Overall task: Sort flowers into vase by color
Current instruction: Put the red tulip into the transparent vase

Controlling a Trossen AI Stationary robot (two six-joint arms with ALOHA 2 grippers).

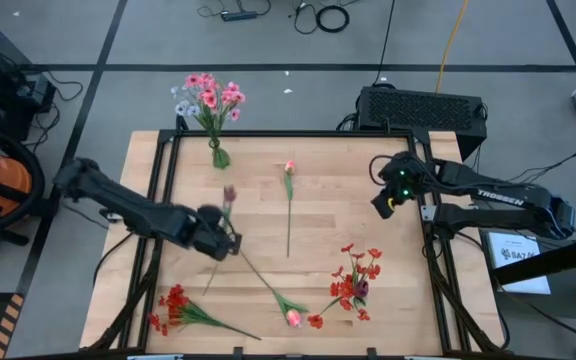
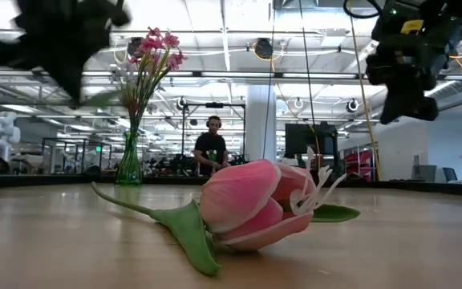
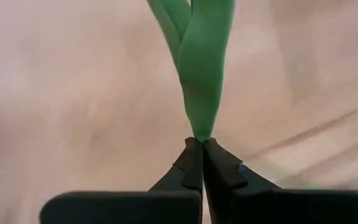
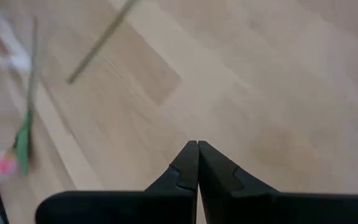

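1. The left gripper (image 1: 226, 243) was positioned over the middle-left of the wooden table (image 1: 388, 300). In the left wrist view its fingers (image 3: 191, 163) were pinched together on the green leaf and stem (image 3: 199, 68) of a dark tulip (image 1: 229, 193), whose bud lay just beyond the gripper toward the far edge.
2. The right gripper (image 1: 381, 203) hovered above the table's right side, well apart from the left gripper. In the right wrist view its fingertips (image 4: 197, 155) were pressed together with nothing between them, over bare wood.
3. A green vase (image 1: 220, 156) stood beyond the left gripper at the table's far edge, holding pink flowers (image 1: 211, 95) and a pale sprig (image 1: 182, 101).
4. A pink tulip (image 1: 289, 168) with a long stem lay between the two grippers, nearer the far edge.
5. A second pink tulip (image 1: 293, 317) lay near the front edge, on the near side of the left gripper and toward the right arm. In the low view this bud (image 2: 251, 202) filled the foreground, lying on its side with its leaf on the wood.
6. One red cluster (image 1: 173, 303) lay near the front edge on the left gripper's near side.
7. Another red cluster (image 1: 356, 280) lay on the near side of the right gripper.
8. A person (image 2: 212, 148) stood in the room behind the table in the low view.
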